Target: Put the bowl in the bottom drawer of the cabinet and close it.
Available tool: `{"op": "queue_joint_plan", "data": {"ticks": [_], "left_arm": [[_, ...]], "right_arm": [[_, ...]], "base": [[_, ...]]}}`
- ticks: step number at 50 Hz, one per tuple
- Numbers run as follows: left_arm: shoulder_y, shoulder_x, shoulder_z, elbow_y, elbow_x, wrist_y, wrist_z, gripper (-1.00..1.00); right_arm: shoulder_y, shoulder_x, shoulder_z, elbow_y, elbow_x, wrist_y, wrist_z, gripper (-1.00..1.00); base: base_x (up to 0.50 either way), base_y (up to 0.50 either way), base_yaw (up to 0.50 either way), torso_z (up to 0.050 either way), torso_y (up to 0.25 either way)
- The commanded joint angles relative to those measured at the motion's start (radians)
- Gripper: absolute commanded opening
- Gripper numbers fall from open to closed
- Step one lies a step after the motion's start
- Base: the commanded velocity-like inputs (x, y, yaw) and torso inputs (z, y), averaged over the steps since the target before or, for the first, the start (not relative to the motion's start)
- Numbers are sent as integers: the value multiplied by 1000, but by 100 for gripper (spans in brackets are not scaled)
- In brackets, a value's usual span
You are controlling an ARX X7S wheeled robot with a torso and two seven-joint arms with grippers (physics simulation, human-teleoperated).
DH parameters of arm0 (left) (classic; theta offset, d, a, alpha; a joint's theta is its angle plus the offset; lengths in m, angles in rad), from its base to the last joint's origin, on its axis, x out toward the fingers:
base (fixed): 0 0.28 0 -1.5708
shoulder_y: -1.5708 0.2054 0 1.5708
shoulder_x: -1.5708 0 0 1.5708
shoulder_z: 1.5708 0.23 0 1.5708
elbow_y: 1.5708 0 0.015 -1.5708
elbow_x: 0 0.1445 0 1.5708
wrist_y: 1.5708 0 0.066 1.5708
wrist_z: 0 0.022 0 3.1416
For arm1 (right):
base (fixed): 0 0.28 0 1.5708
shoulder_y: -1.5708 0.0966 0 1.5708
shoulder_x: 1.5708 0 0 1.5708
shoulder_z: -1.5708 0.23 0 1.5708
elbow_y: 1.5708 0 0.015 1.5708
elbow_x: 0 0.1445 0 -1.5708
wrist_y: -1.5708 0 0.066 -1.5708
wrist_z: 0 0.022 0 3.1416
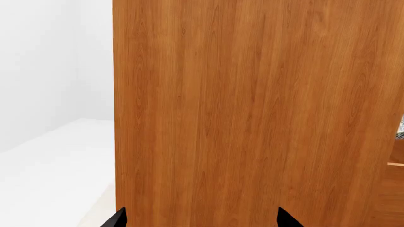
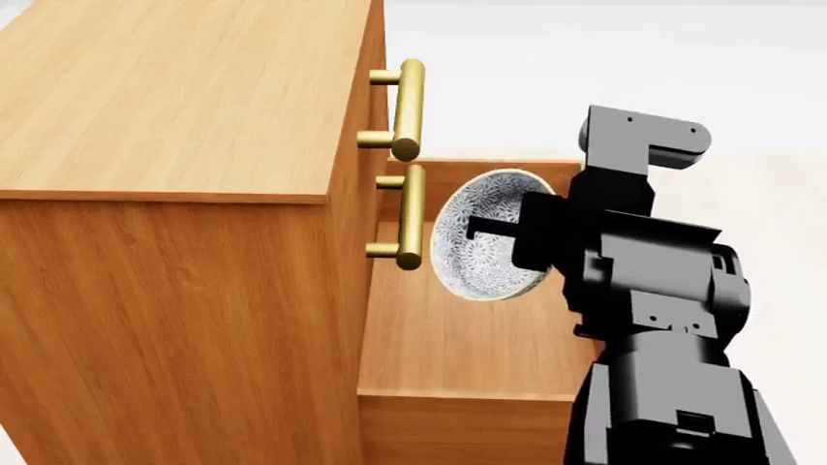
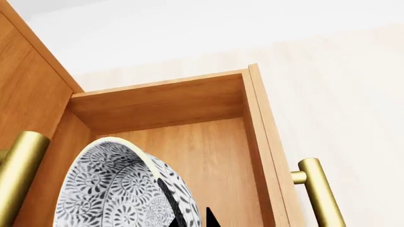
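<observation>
- Right claw (image 2: 498,232) clamped on the tilted bowl's (image 2: 485,237) rim, above the pulled-out bottom drawer (image 2: 452,339).
- Left claw (image 1: 200,220) tips apart, facing the cabinet (image 2: 168,194) side.

My right arm reaches forward at twelve o'clock, wrist rolled sideways, right gripper (image 2: 498,232) clamped tight. My left gripper's (image 1: 200,218) two tips sit spread apart, holding nothing.

Orange-brown wood-grain cabinet (image 2: 168,291), brass handles (image 2: 409,107), white bowl (image 2: 485,237) with grey-blue floral speckle, black claw (image 2: 498,231)
</observation>
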Motion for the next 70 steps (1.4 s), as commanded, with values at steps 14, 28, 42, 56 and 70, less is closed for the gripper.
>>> {"op": "queue_joint_plan", "data": {"ticks": [14,28,42,56,70], "left_arm": [[-3,0,4,-7,-1,4,-2,100],[-2,-3,4,-7,-5,7,-2,100],[-1,-6,6,-1,-8,4,-5,100],[-4,-7,7,-4,-11,5,-5,100],[-1,-9,9,1,-10,4,-9,100]], "right_arm": [[-16,-4,20,-1,12,24,-20,-100],[-23,-8,35,-1,15,44,-35,-100],[-30,-14,44,-1,16,61,-53,-100],[-37,-17,49,-1,14,77,-69,-100],[-44,-14,85,-1,25,93,-64,-100]], "base": [[0,0,0,0,0],[0,0,0,1,1],[0,0,0,0,0],[0,0,0,0,1],[0,0,0,0,0]]}}
